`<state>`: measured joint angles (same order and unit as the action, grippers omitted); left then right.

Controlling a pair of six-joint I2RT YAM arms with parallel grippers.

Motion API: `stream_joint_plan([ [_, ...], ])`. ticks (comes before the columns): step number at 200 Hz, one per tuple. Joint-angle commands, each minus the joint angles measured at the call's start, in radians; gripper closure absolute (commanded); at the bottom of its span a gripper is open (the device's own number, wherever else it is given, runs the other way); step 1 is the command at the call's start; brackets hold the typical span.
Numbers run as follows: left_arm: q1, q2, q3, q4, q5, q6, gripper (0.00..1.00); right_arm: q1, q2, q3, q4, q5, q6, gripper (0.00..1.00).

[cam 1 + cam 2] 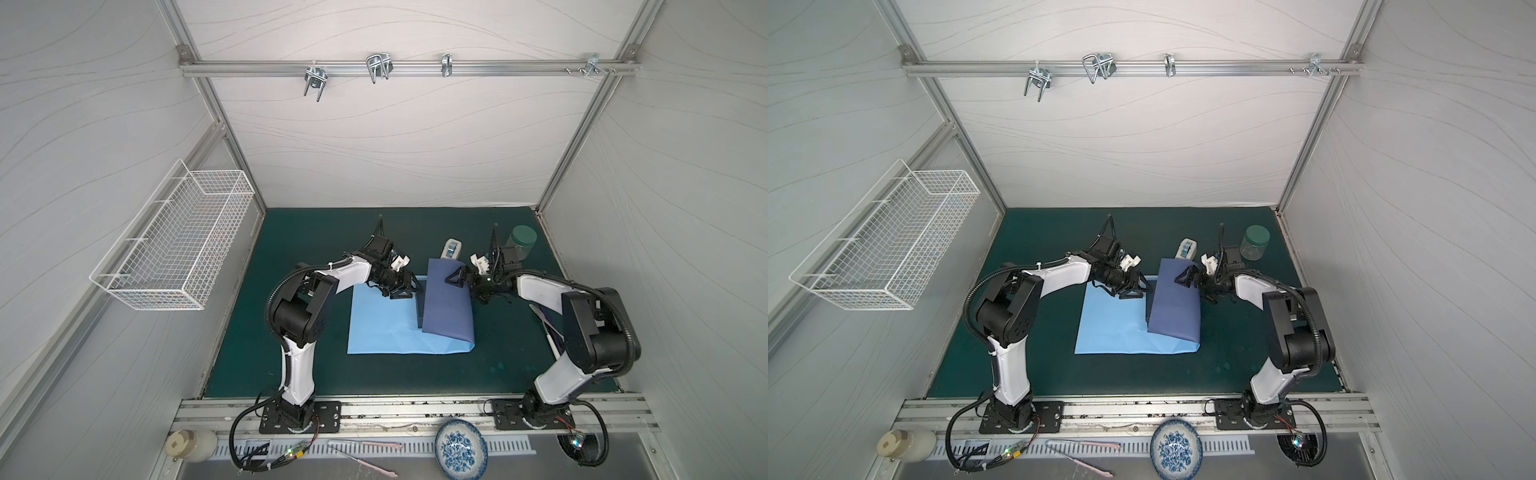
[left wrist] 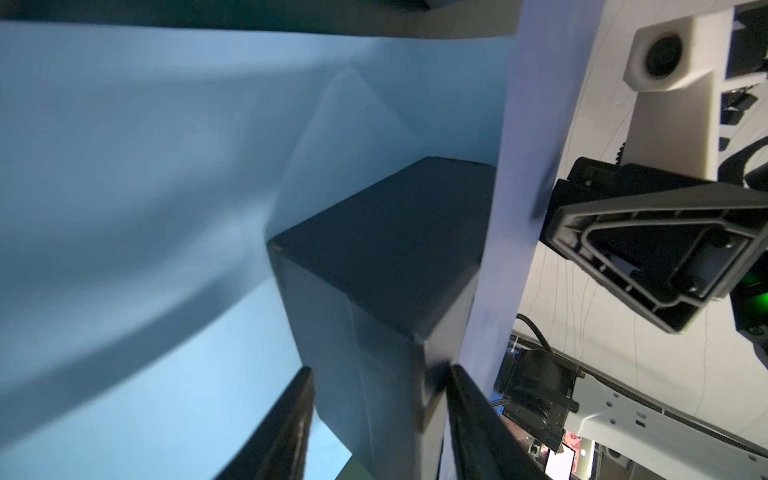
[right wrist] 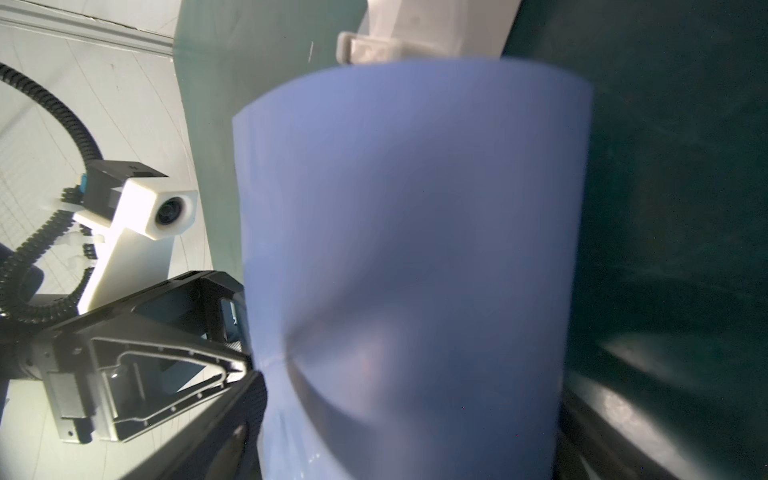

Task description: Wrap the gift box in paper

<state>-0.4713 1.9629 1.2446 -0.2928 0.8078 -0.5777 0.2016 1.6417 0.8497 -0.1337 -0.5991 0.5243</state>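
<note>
**A:** The left gripper stands part-way open at the far left corner of the box. In its wrist view that corner sits between the two fingers, and I see no clamp on it.

**B:** Why there?

**A:** To brace the box, I'd guess, so it doesn't slide while the sheet comes over. The box sits on the right half of the paper, which lies light face up on the tabletop.

**B:** And the darker panel?

**A:** That's the same sheet. Its right side is folded up over the box as a flap, dull face out. It leans over the box rather than lying flat on it. The left wrist view shows bare box top beneath it, and the box's left side is uncovered in both top views.

**B:** The dispenser?

**A:** It's just behind the flap's far edge, probably close by for taping the seam.

**B:** The right gripper?

**A:** It's spread wide and grips nothing. In its wrist view the flap runs across between its fingers, with a dent beside one of them. So I judge it's pushing the flap leftward over the box, not pinching it.
</note>
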Motion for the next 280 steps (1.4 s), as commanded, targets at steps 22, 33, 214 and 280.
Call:
stream_joint_plan([
  [22,-0.004,-0.097,-0.074,0.172,0.008,-0.143,0.31,0.020,-0.017,-0.005,-0.044,0.037,-0.038,0.01],
  [33,-0.004,-0.111,-0.087,0.182,-0.001,-0.150,0.28,0.027,-0.016,-0.006,-0.047,0.044,-0.042,0.01],
  [214,-0.085,-0.053,-0.137,0.094,-0.125,-0.108,0.34,0.061,-0.099,0.017,-0.153,0.159,-0.104,0.01],
  [280,-0.084,-0.106,-0.207,0.160,-0.119,-0.159,0.37,0.097,-0.113,-0.033,-0.146,0.174,-0.109,0.01],
])
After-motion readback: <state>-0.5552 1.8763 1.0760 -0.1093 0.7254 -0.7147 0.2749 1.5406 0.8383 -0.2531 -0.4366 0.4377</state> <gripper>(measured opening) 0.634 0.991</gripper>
